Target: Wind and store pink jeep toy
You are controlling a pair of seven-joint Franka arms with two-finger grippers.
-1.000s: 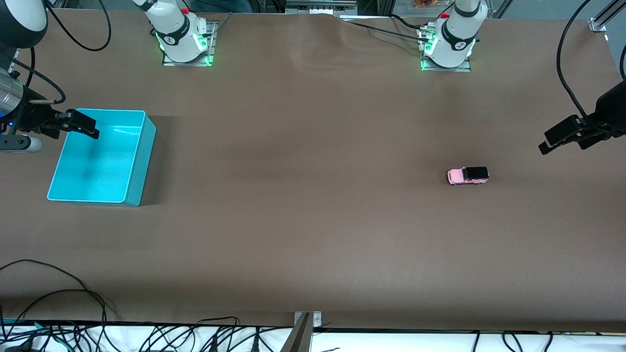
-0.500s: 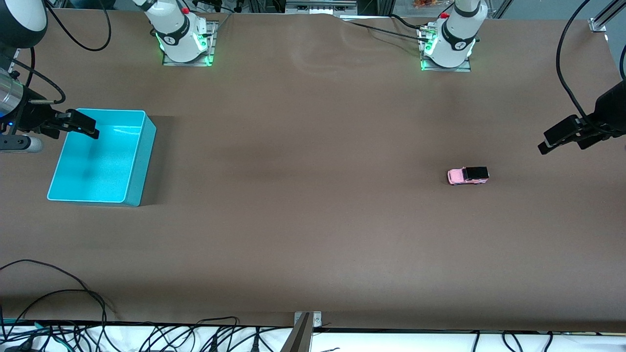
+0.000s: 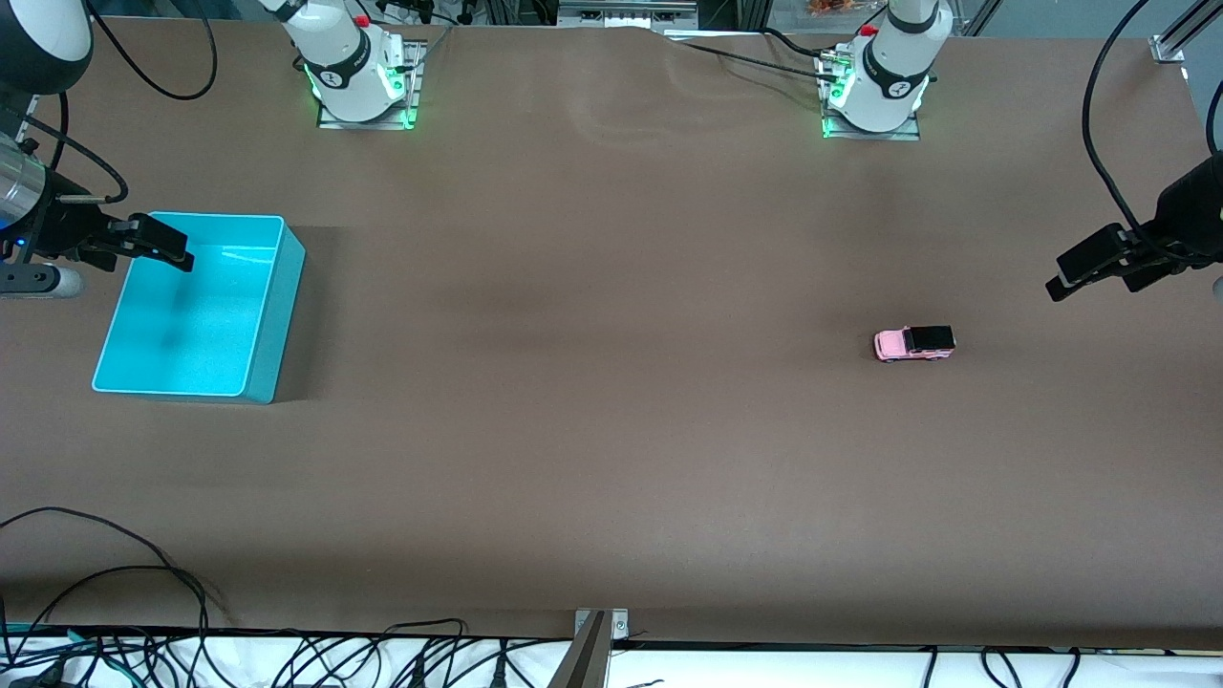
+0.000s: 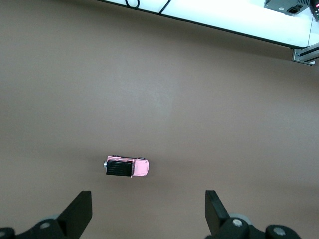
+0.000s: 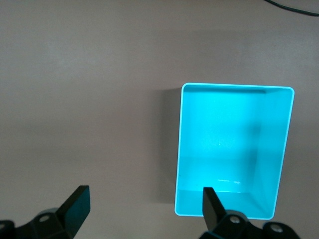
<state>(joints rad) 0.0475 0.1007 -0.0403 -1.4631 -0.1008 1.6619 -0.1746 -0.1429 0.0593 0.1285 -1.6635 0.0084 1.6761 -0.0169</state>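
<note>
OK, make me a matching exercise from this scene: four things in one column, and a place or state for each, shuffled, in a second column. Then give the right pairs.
Things:
1. pink jeep toy
2. turquoise bin
3. left gripper
4. right gripper

Places or states:
A. open, up over the bin's rim
B. lying on the bare table toward the left arm's end
C. open, in the air over the table at the left arm's end
D. empty, standing toward the right arm's end

Pairs: 1-B, 2-D, 3-C, 4-A
</note>
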